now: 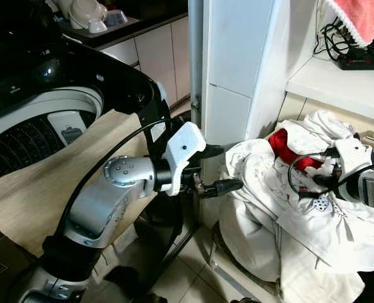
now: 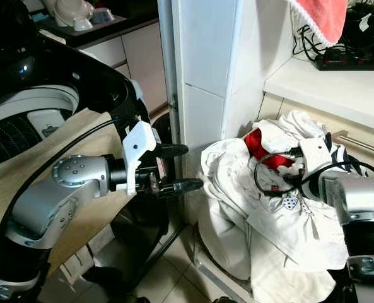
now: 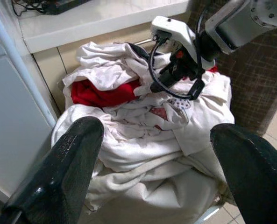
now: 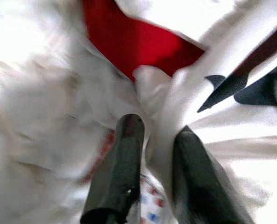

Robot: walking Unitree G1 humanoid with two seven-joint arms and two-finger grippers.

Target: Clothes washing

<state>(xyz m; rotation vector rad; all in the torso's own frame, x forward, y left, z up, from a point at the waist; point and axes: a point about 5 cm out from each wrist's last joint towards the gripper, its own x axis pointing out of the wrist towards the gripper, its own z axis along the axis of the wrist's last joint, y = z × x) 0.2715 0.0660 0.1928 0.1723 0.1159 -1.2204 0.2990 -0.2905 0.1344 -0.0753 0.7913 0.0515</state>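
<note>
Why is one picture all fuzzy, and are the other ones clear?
The right wrist view is smeared by blur: the white clothes and the red cloth have soft edges, and the right tool sits very close among them. The left wrist view is sharp on the laundry, though the left tool's near fingers look soft. Both eye views are clear, with the washing machine in shade.

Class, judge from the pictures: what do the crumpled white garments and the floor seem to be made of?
Crumpled white garments: soft woven cloth, probably cotton; matte, folding and creasing around the right gripper. Floor: likely glazed ceramic tile; pale, slightly glossy squares with dark joints.
</note>
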